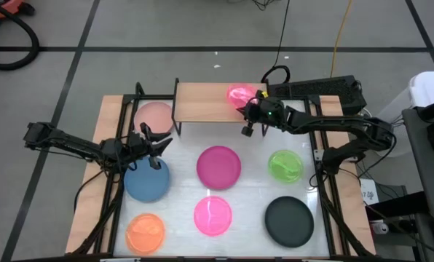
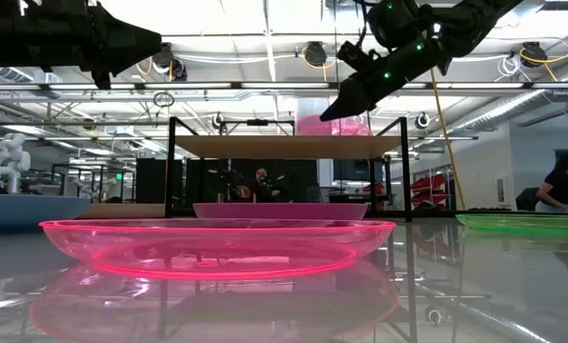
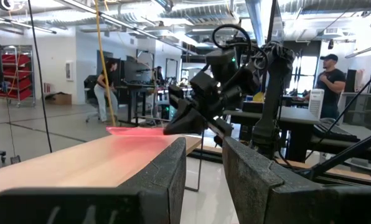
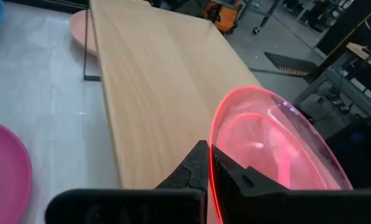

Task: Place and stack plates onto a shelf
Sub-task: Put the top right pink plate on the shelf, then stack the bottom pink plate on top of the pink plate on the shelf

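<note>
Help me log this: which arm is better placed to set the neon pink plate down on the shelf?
Right: its pincer is shut on the neon pink plate over the shelf. The left pincer holds nothing, above the blue plate.

The high view looks straight down on the whole tabletop (image 1: 253, 175); the low view faces level toward twelve o'clock. Both wrist views sit close, sharing the shelf (image 4: 154, 93).
</note>
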Motion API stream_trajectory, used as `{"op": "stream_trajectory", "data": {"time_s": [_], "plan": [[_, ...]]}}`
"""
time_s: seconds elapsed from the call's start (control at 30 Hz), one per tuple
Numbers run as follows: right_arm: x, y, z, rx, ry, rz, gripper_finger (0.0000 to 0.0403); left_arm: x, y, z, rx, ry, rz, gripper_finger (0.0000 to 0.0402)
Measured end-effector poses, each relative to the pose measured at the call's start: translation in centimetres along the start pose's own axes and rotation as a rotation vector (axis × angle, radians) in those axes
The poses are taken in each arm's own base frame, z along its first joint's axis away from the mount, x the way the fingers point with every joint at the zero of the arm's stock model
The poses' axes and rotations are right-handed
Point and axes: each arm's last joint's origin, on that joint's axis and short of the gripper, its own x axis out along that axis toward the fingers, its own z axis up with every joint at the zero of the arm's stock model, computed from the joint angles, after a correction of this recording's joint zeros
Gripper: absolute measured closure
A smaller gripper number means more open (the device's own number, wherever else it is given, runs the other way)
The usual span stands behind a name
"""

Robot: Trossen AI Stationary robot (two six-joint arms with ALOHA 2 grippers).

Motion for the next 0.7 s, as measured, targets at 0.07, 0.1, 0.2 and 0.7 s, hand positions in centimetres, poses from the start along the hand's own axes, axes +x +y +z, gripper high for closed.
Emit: {"op": "stream_trajectory", "data": {"time_s": [0.07,0.1,0.2,0.7], "plan": [[0.0,0.0,0.0,-0.002,0.0,0.001,0.039,0.0,0.0,0.0,0.0,0.0,0.0,0.0291],[0.0,0.0,0.0,-0.001,0.0,0.001,0.0384,0.0,0.0,0.0,0.0,0.0,0.0,0.0291],[0.0,0.1,0.0,0.004,-0.002,0.005,0.0359,0.0,0.0,0.0,0.0,0.0,0.0,0.0291],[-5.4,1.3,4.7,-0.04,-0.312,0.097,0.0273,0.0,0.0,0.0,0.0,-0.001,0.0,0.0291]]}}
